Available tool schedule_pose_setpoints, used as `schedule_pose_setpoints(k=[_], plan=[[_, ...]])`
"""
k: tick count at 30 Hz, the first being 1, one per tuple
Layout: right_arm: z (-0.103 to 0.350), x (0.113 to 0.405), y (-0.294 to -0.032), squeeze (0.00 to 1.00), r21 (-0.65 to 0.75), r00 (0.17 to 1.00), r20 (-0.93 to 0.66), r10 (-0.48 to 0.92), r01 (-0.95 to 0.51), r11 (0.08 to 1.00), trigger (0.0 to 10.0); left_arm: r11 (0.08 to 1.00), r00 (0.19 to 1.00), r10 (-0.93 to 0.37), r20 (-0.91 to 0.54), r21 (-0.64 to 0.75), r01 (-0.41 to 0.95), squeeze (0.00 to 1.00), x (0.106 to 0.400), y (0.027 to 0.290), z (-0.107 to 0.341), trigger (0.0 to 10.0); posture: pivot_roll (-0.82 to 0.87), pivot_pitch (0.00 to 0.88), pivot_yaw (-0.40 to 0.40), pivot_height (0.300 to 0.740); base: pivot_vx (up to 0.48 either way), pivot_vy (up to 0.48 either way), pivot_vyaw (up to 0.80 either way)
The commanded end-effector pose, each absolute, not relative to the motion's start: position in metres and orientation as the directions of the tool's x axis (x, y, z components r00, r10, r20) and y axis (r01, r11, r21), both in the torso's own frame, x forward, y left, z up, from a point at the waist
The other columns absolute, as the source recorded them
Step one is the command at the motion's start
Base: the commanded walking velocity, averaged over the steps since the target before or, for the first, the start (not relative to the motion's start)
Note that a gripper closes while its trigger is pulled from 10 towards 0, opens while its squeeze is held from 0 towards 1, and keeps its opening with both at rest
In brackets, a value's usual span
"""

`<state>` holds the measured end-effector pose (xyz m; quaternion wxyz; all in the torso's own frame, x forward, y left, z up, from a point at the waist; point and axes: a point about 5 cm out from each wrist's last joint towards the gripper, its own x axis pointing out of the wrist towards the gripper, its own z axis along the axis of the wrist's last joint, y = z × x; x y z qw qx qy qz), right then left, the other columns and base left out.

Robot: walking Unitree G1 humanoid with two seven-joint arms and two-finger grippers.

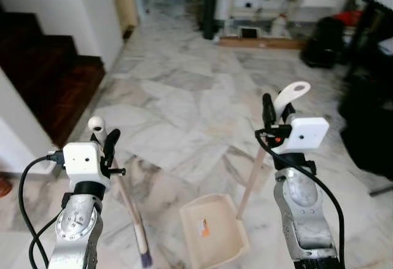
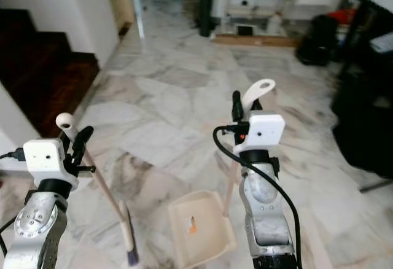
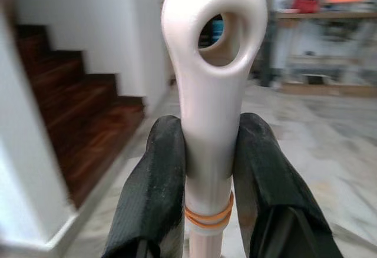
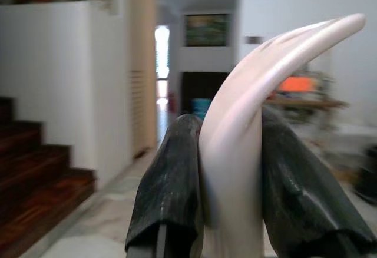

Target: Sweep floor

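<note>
My left gripper (image 1: 103,139) is shut on the cream broom handle (image 3: 210,99) just below its looped top. The broom's stick (image 1: 129,201) slants down to the marble floor, where the dark bristles (image 1: 146,259) touch low in the left eye view. My right gripper (image 1: 275,110) is shut on the cream dustpan handle (image 4: 247,122) near its looped end. The wooden stick (image 1: 250,183) runs down to the cream dustpan (image 1: 212,229), which rests on the floor between my arms with an orange label inside.
Dark wooden stairs (image 1: 55,72) rise at the left beside a white wall. Black bags (image 1: 325,42) and dark furniture (image 1: 371,115) stand at the right. A wooden-topped table (image 1: 270,5) with clutter stands at the far end of the marble floor (image 1: 184,97).
</note>
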<state>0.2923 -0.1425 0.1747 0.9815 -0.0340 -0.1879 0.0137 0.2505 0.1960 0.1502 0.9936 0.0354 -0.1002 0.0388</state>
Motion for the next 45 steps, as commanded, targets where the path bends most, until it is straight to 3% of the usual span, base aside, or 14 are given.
schedule_pose_setpoints(k=[1,24,25,26,27,40,41,45], plan=[[0.1880,0.2914,-0.1344,0.00,-0.053,0.902,0.427,0.063,-0.045,0.998,10.0,0.990,0.968,0.087,0.235,0.084,-0.109,0.00,0.2492,0.2012,0.1568,10.0,0.01,0.000,0.011,0.740,0.352,0.000,0.00],[0.1875,0.2935,-0.1311,0.00,-0.043,0.909,0.410,0.079,-0.068,0.997,10.0,0.990,0.967,0.098,0.237,0.073,-0.118,0.00,0.2505,0.1993,0.1568,10.0,0.01,0.035,0.002,0.740,0.349,0.000,0.00],[0.1877,0.2932,-0.1312,0.00,-0.042,0.907,0.413,0.075,-0.063,0.997,4.9,0.990,0.966,0.100,0.239,0.071,-0.120,0.00,0.2507,0.1991,0.1569,5.7,0.01,0.035,0.002,0.740,0.341,0.000,0.00],[0.1877,0.2932,-0.1312,0.00,-0.042,0.907,0.413,0.075,-0.063,0.997,4.9,0.990,0.966,0.100,0.239,0.071,-0.120,0.00,0.2507,0.1991,0.1569,5.7,0.01,0.035,0.002,0.740,0.341,0.000,0.00],[0.1876,0.2925,-0.1314,0.00,-0.026,0.906,0.417,0.068,-0.062,0.998,0.0,0.991,0.966,0.099,0.240,0.067,-0.119,0.00,0.2508,0.1989,0.1571,0.0,0.01,0.042,0.001,0.740,0.345,0.000,0.00],[0.1853,0.2944,-0.1319,0.00,-0.044,0.916,0.394,0.078,-0.066,0.997,0.0,0.990,0.964,0.106,0.245,0.070,-0.126,0.00,0.2518,0.2000,0.1584,0.0,0.01,0.047,-0.001,0.740,0.345,0.000,0.00],[0.1853,0.2946,-0.1312,0.00,-0.049,0.916,0.392,0.083,-0.069,0.996,10.0,0.989,0.964,0.109,0.245,0.070,-0.129,0.00,0.2519,0.2004,0.1586,10.0,0.01,0.047,-0.001,0.740,0.300,0.000,0.00],[0.1852,0.2952,-0.1299,0.00,-0.061,0.917,0.389,0.092,-0.074,0.995,10.0,0.988,0.963,0.114,0.243,0.071,-0.135,0.00,0.2519,0.2006,0.1585,10.0,0.01,0.049,-0.003,0.740,0.275,0.000,0.00]])
